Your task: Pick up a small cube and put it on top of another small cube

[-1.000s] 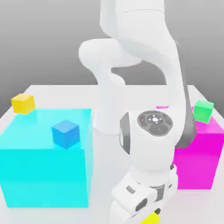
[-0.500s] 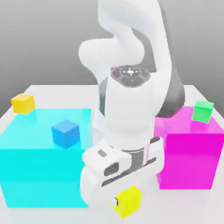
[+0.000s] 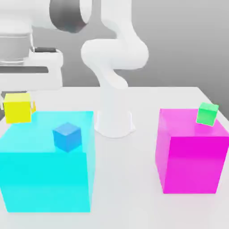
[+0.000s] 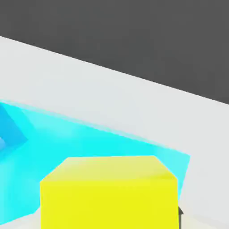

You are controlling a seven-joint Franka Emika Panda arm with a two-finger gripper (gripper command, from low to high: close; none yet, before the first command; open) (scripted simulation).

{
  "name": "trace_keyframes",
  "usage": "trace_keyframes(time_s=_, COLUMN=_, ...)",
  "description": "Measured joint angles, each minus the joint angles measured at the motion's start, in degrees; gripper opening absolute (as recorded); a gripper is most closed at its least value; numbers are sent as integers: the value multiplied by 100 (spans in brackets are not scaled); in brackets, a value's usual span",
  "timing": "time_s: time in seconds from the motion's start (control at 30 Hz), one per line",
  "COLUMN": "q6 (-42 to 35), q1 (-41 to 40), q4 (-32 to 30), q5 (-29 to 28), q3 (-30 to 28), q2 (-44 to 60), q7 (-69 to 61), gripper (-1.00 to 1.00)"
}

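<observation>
The small cube (image 3: 17, 107), bright lemon-yellow, hangs off the table at the exterior view's left, just under the white hand. My gripper (image 3: 19, 97) is shut on it. In the hand view the same small cube (image 4: 109, 192) sits close up, with the cyan block behind it. The other small cube (image 3: 33, 107), golden-yellow, shows as a thin sliver at the held cube's right side; the rest of it is hidden behind the held cube. Whether the two cubes touch I cannot tell.
A large cyan block (image 3: 44, 170) at the exterior view's left carries a small blue cube (image 3: 67, 136). A large magenta block (image 3: 190, 156) at the right carries a small green cube (image 3: 207, 113). The arm's white base (image 3: 114, 120) stands between them, further back.
The arm has swung from the front of the table up and over to the exterior view's far left, carrying the lemon-yellow cube with it. The cube now covers most of the golden cube.
</observation>
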Motion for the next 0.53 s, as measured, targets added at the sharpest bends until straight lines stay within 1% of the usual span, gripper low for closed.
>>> trace_keyframes(time_s=0.27, q6=-1014, q1=-838, q4=-558, q5=-445, q3=-472, q2=-1392, q7=-742, gripper=-100)
trace_keyframes(time_s=0.33, q6=-742, q1=-878, q4=-806, q5=-506, q3=-600, q2=-1354, q7=-865, gripper=-100)
trace_keyframes(time_s=0.4, q6=-301, q1=-897, q4=-1099, q5=-572, q3=-727, q2=-1197, q7=-900, gripper=-100)
trace_keyframes(time_s=0.43, q6=-127, q1=-905, q4=-1208, q5=-594, q3=-771, q2=-1133, q7=-909, gripper=100)
trace_keyframes(time_s=0.53, q6=-127, q1=-905, q4=-1208, q5=-594, q3=-771, q2=-1133, q7=-909, gripper=100)
